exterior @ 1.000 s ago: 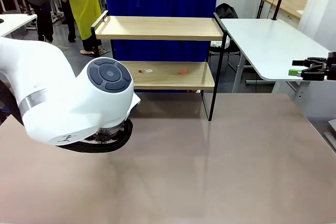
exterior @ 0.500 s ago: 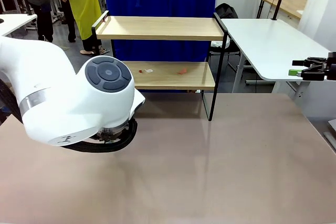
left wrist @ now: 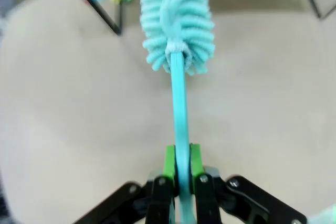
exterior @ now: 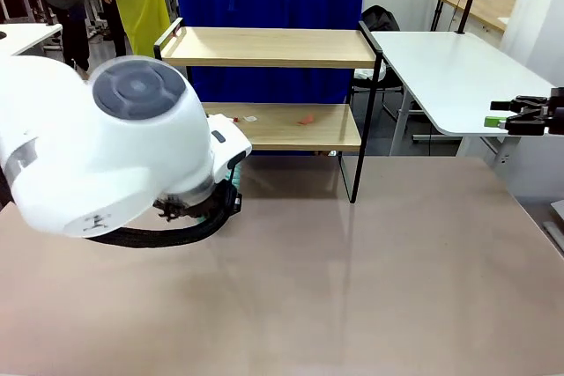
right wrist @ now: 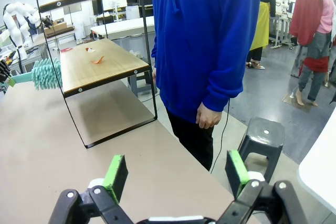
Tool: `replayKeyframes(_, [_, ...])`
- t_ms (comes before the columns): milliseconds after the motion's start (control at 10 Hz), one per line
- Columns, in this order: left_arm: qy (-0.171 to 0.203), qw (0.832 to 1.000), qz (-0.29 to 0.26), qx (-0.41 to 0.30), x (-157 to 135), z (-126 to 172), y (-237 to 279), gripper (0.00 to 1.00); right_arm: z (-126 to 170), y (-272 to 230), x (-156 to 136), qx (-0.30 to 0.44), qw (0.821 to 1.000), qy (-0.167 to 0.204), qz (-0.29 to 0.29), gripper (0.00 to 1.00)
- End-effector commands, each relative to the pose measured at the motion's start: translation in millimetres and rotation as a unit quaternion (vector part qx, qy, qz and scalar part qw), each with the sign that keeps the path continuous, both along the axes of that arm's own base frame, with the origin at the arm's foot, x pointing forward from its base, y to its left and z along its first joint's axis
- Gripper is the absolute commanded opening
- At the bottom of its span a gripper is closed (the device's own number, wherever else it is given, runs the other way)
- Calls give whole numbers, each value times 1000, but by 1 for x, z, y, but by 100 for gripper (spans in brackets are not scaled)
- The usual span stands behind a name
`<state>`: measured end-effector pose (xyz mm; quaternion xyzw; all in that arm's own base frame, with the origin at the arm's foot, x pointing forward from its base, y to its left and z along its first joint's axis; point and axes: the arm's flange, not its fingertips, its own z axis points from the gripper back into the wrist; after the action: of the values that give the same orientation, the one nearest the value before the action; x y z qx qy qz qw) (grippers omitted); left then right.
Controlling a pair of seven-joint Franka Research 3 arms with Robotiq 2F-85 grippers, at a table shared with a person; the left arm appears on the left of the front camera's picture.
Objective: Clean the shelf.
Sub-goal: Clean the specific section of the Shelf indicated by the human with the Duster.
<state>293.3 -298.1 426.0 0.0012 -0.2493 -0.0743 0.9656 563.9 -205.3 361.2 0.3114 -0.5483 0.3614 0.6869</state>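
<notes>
A: Shelf [exterior: 264,46]?
B: Far edge of the counter [exterior: 352,288] — thin frame, looks light, likely slides. Steady it by a corner post.
A: Jaws?
B: Left jaws clenched on the soft duster [left wrist: 176,19] stem; right jaws released.

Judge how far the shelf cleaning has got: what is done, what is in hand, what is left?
Done: the left gripper is shut on the duster. In hand: the duster head is close to the shelf. Left: scraps lie on the lower board, so the sweeping looks undone. The right gripper is open and empty.
</notes>
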Motion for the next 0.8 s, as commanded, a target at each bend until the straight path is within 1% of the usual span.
replayKeyframes(0, [54,991,-126,-8,-36,16,67,13,4,2,1,-1,1000,-3,2,100])
replayKeyframes(100, [49,986,-156,-26,-41,26,78,13,4,2,1,-1,1000,-3,2,100])
replayKeyframes(300, [74,973,-219,-1,-54,34,97,13,4,2,1,-1,1000,-3,2,100])
replayKeyframes(400, [77,969,-234,13,-60,44,110,13,4,2,1,-1,1000,-3,2,100])
replayKeyframes(600, [106,941,-318,44,-79,74,137,13,4,2,1,-1,1000,-3,2,100])
replayKeyframes(700, [113,938,-324,48,-88,87,149,13,4,2,1,-1,1000,-3,2,100])
